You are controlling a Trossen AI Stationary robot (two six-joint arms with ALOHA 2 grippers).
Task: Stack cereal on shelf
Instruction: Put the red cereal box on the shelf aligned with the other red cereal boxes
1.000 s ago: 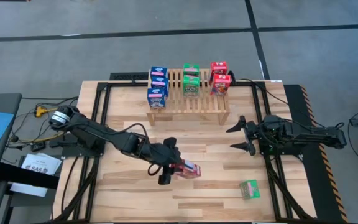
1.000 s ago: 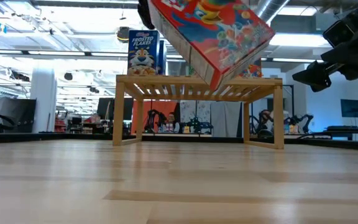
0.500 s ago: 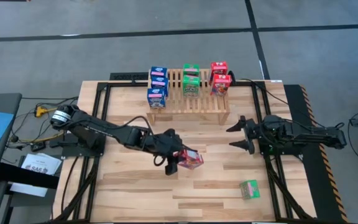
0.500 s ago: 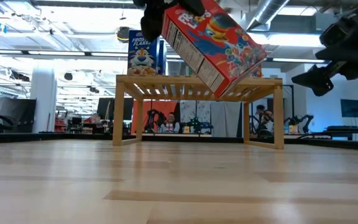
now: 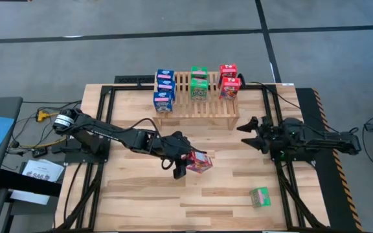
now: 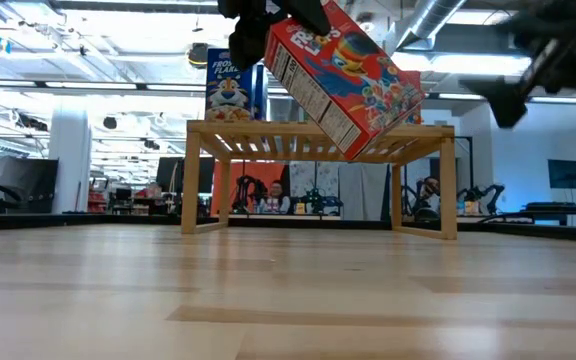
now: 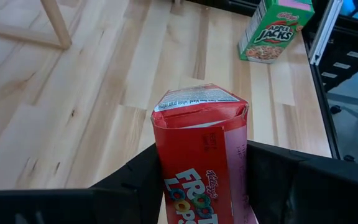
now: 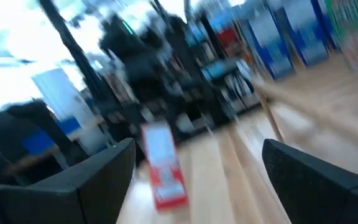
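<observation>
Cereal boxes are mostly on the shelf (image 5: 197, 103) already: we are counting three blue boxes (image 5: 164, 90) at one end, two green boxes (image 5: 199, 83) in the middle and two red boxes (image 5: 228, 81) at the other end. Two are remaining. Our left hand (image 5: 184, 162) is gripping a red box (image 5: 199, 162) by its sides, holding it above the middle of the table (image 5: 225, 194), short of the shelf. We are carrying it tilted, its long axis slanting and its crumpled top end pointing back toward the wrist. A last green box (image 5: 259, 197) is standing upright near our right arm, whose right hand (image 5: 250, 131) is hovering wide open and empty.
</observation>
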